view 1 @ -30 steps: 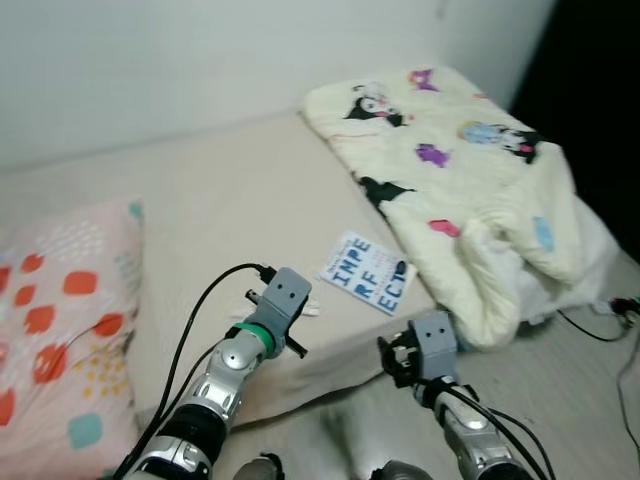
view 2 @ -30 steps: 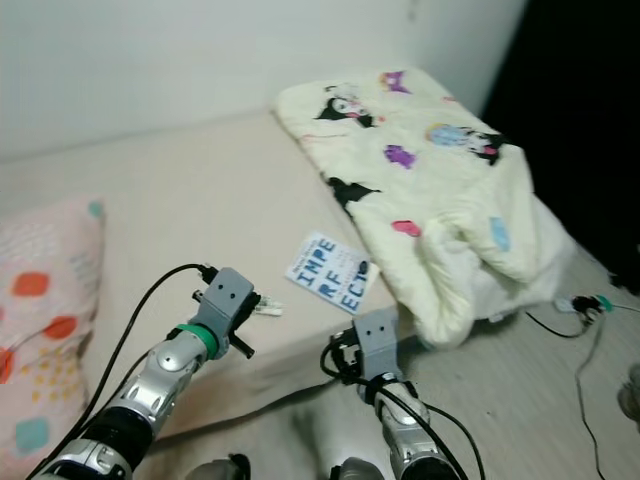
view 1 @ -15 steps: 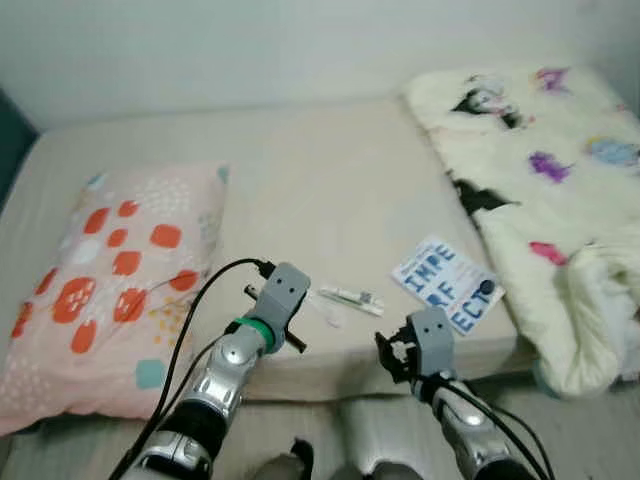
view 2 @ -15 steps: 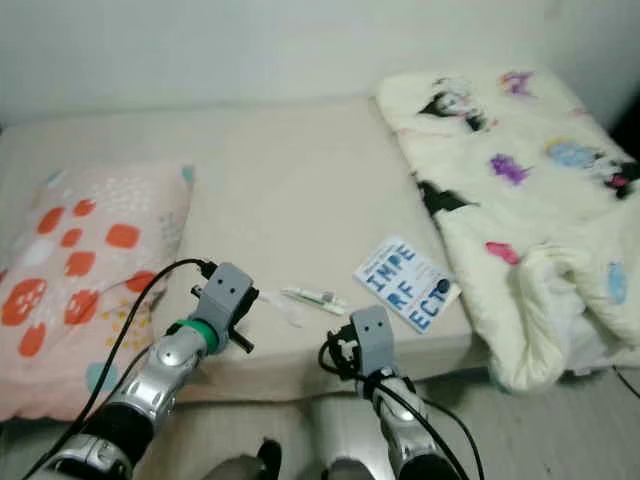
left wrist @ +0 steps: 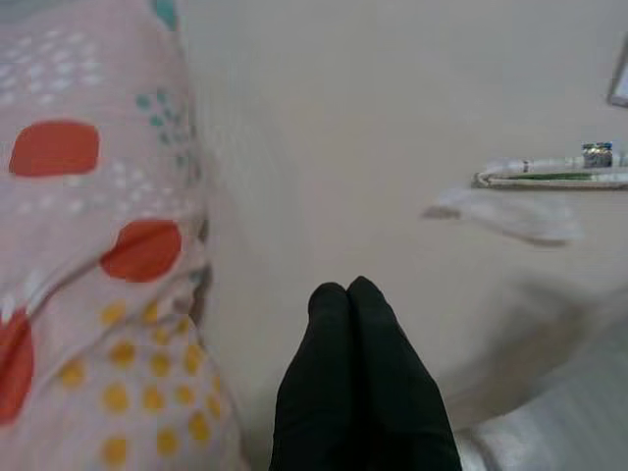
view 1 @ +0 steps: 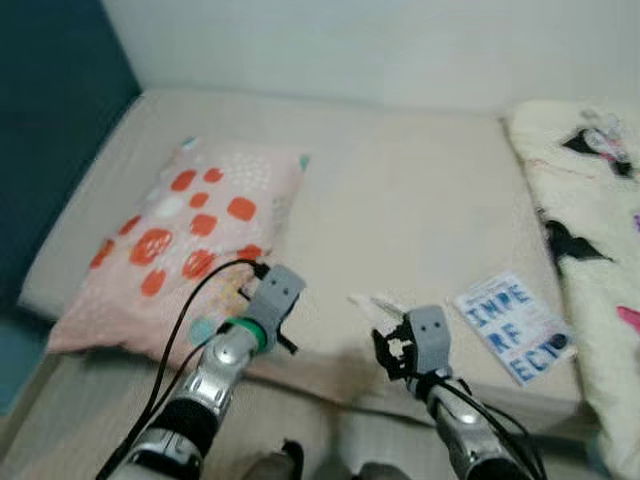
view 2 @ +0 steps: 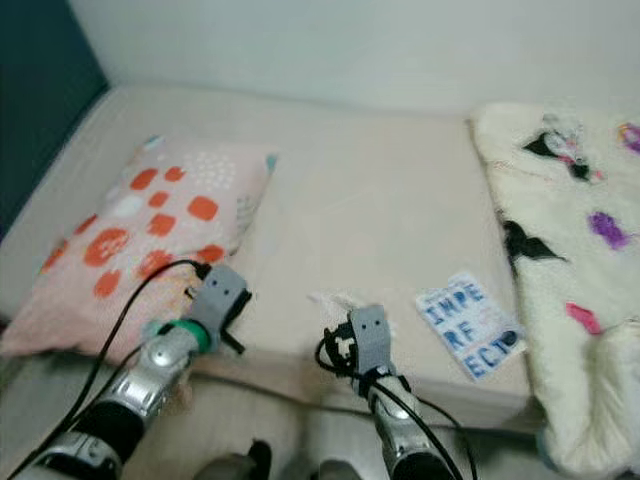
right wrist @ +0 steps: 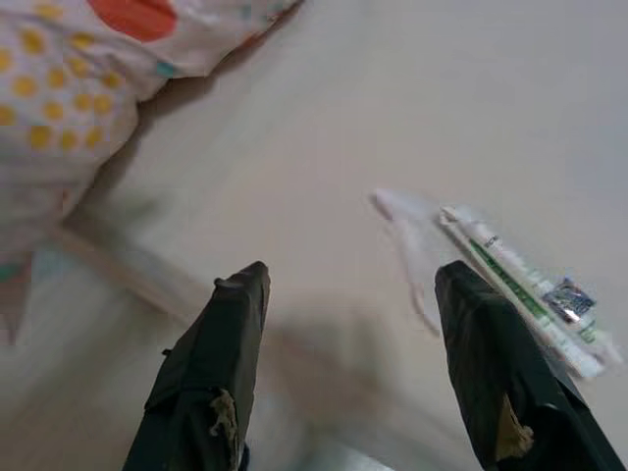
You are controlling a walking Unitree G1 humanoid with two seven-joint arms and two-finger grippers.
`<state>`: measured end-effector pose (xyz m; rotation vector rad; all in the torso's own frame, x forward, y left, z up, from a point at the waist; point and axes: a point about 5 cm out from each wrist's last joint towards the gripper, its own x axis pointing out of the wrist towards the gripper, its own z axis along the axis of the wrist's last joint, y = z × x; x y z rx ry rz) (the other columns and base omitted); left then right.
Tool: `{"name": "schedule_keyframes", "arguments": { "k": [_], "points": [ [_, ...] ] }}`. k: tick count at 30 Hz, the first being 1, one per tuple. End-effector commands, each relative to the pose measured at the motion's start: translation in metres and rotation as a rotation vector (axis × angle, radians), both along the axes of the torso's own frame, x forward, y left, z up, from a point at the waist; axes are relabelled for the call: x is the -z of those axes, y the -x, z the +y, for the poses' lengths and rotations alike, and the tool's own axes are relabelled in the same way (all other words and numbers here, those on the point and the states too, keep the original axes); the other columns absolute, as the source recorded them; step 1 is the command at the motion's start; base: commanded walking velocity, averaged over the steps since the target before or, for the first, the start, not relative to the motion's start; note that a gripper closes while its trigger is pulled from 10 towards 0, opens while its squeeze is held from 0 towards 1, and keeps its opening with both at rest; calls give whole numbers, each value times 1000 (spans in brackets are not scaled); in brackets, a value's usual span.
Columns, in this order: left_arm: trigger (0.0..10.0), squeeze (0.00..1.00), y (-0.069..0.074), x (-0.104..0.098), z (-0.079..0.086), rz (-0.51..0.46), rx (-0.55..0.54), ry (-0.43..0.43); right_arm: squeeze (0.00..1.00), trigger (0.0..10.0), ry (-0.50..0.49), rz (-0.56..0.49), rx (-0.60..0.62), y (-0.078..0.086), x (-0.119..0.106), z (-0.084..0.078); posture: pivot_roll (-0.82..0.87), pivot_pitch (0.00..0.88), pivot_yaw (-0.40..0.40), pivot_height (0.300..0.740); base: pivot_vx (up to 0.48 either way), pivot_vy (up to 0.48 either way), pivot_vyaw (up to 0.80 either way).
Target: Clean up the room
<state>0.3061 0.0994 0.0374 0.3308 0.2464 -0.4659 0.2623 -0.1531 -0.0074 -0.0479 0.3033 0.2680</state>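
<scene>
Head and wrist views of a beige bed [view 1: 420, 190]. Both silver arms reached forward from the lower edge of the head views, forearms raised toward the near edge of the mattress. The left gripper [left wrist: 348, 294] pointed at the bed surface just beside the corner of the pink pillow [view 1: 180, 240] with orange spots; its 2 black fingers [left wrist: 378, 383] were pressed together, holding nothing. The right gripper [right wrist: 348, 285] hovered over the near edge of the bed with its 2 fingers [right wrist: 211, 383] spread well apart and nothing between them. Ahead of the right gripper lay a thin white tube [right wrist: 525, 294] with green markings, resting on the sheet next to a crumpled clear wrapper [right wrist: 412, 231]; the same items appeared in the left wrist view as the tube [left wrist: 549, 175] and wrapper [left wrist: 505, 211]. To the robot's right of these, a white leaflet [view 1: 515, 325] with blue letters lay flat on the bed. A cream blanket [view 2: 570, 210] printed with cartoon figures covered the right side of the bed.
</scene>
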Motion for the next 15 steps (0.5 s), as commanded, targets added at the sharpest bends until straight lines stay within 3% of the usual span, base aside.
{"name": "schedule_keyframes", "arguments": {
  "k": [1,8,15],
  "points": [
    [10000,0,4,4,-5,15,28,-2,0,10000,-4,35,31,6,7,-7,-58,0,65,740,0,-472,0],
    [10000,0,5,4,-6,14,31,5,0,10000,-10,32,38,7,6,-8,-58,0,64,740,0,-472,0],
    [10000,0,5,6,-5,25,22,-1,0,10000,-10,33,44,8,7,-9,-59,0,65,740,0,-78,0]
  ]
}}
